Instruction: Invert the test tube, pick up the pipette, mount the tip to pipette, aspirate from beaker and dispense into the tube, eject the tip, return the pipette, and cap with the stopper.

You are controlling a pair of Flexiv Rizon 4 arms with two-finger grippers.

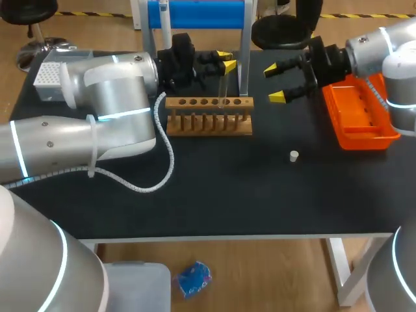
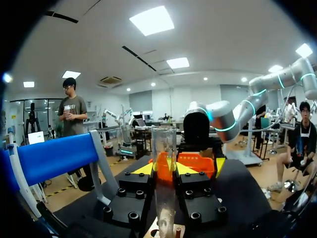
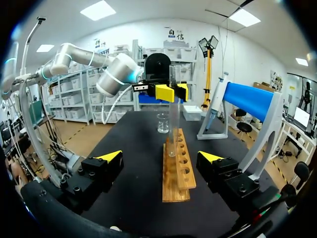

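The test tube (image 1: 223, 91) is being gripped by its upper part in the closed fingers of the left hand (image 1: 224, 63), upright, with its lower end at the wooden rack (image 1: 209, 123). The right hand (image 1: 279, 83) is being held wide open and empty near the rack's end. The tube is already clear of the holes before being turned. The rack is being carried on a black worktop (image 1: 214, 195), with a white stopper (image 1: 294, 155) lying apart in front, an orange tray (image 1: 364, 140) at the right and a beaker (image 3: 163, 122) beyond.
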